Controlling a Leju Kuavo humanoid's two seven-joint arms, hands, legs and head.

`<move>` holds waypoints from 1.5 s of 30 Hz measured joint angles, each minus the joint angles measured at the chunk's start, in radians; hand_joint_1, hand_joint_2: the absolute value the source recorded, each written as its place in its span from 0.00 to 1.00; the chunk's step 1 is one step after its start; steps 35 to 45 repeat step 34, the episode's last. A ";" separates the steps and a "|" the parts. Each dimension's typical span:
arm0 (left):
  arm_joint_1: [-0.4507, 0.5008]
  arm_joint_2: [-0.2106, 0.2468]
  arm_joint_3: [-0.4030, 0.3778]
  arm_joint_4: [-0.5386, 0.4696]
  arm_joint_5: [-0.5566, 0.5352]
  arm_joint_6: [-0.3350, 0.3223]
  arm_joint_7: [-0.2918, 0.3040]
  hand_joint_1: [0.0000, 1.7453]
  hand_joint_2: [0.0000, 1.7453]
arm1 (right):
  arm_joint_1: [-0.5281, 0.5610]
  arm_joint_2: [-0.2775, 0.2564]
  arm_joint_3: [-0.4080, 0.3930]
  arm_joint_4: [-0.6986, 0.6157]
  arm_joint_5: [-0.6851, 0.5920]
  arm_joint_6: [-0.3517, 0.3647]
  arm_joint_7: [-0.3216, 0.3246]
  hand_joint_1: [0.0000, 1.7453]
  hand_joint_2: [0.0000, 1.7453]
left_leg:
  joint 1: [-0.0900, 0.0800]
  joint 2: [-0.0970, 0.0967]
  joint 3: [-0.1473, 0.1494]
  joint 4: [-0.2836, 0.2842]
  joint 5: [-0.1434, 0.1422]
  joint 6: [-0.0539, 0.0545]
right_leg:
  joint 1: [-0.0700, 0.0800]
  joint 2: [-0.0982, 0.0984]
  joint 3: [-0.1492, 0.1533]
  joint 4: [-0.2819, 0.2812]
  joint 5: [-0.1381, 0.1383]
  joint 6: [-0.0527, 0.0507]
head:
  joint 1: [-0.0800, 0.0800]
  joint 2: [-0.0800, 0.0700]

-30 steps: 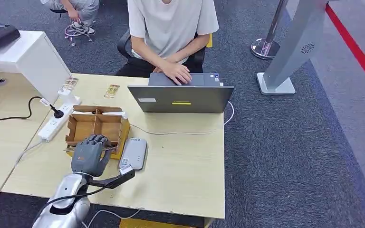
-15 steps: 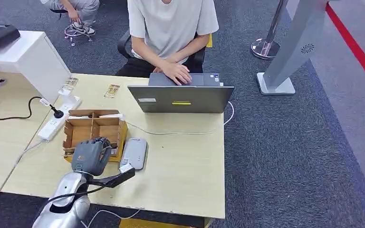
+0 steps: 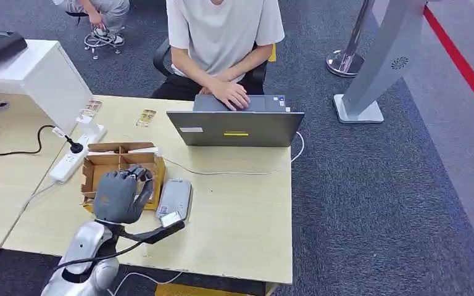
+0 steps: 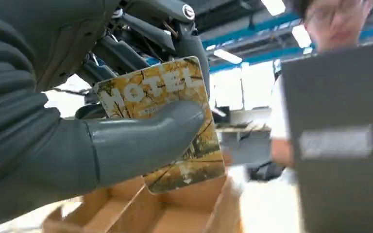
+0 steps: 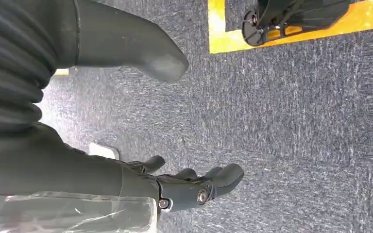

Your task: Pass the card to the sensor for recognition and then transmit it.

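My left hand [image 3: 121,195] hovers over the near right corner of the cardboard box [image 3: 102,168] on the table. It pinches a yellow card [image 4: 167,119] printed "HOTEL" between thumb and fingers, seen close in the left wrist view above the box compartments [image 4: 141,213]. The grey card sensor [image 3: 174,198] lies flat on the table just right of the hand. My right hand [image 5: 126,111] hangs over dark carpet with its fingers apart and nothing in it.
A person sits behind an open grey laptop [image 3: 234,127] at the table's far side, a hand on its keyboard. A white power strip [image 3: 77,152] with a black plug lies left of the box. A white cable [image 3: 234,171] crosses the table [image 3: 234,228].
My left hand has lifted out of the box and moved slightly right toward the sensor, its fingers now raised with the card. The box has shifted a little left.
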 joint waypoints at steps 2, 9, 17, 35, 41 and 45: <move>-0.004 0.005 -0.027 -0.069 0.008 -0.013 0.001 1.00 1.00 | 0.000 0.000 -0.002 0.000 0.003 -0.001 0.002 0.00 1.00 | 0.000 0.000 0.000 0.000 0.000 0.000 | 0.000 0.001 0.000 0.000 0.000 0.000 | 0.000 0.000; -0.237 0.024 -0.044 -0.056 -0.024 -0.056 0.094 1.00 1.00 | -0.003 0.000 0.011 0.000 0.069 0.024 0.024 0.00 1.00 | 0.000 -0.003 0.000 0.000 0.003 0.000 | 0.000 -0.002 0.000 0.000 0.001 0.000 | 0.000 0.000; -0.707 0.010 -0.041 0.487 -0.136 -0.049 0.185 1.00 1.00 | -0.009 0.000 0.064 0.000 0.127 0.064 0.044 0.00 1.00 | 0.000 -0.002 0.000 0.000 0.007 -0.002 | 0.000 0.000 -0.001 0.001 0.007 -0.001 | -0.002 0.000; -0.875 -0.031 -0.041 0.812 -0.113 -0.079 0.196 0.00 1.00 | -0.006 -0.002 0.081 0.000 0.127 0.068 0.046 0.00 1.00 | 0.000 -0.002 -0.002 0.000 0.007 -0.001 | -0.001 0.000 -0.002 0.001 0.007 0.000 | -0.002 0.000; -0.875 -0.031 -0.041 0.812 -0.113 -0.079 0.196 0.00 1.00 | -0.006 -0.002 0.081 0.000 0.127 0.068 0.046 0.00 1.00 | 0.000 -0.002 -0.002 0.000 0.007 -0.001 | -0.001 0.000 -0.002 0.001 0.007 0.000 | -0.002 0.000; -0.875 -0.031 -0.041 0.812 -0.113 -0.079 0.196 0.00 1.00 | -0.006 -0.002 0.081 0.000 0.127 0.068 0.046 0.00 1.00 | 0.000 -0.002 -0.002 0.000 0.007 -0.001 | -0.001 0.000 -0.002 0.001 0.007 0.000 | -0.002 0.000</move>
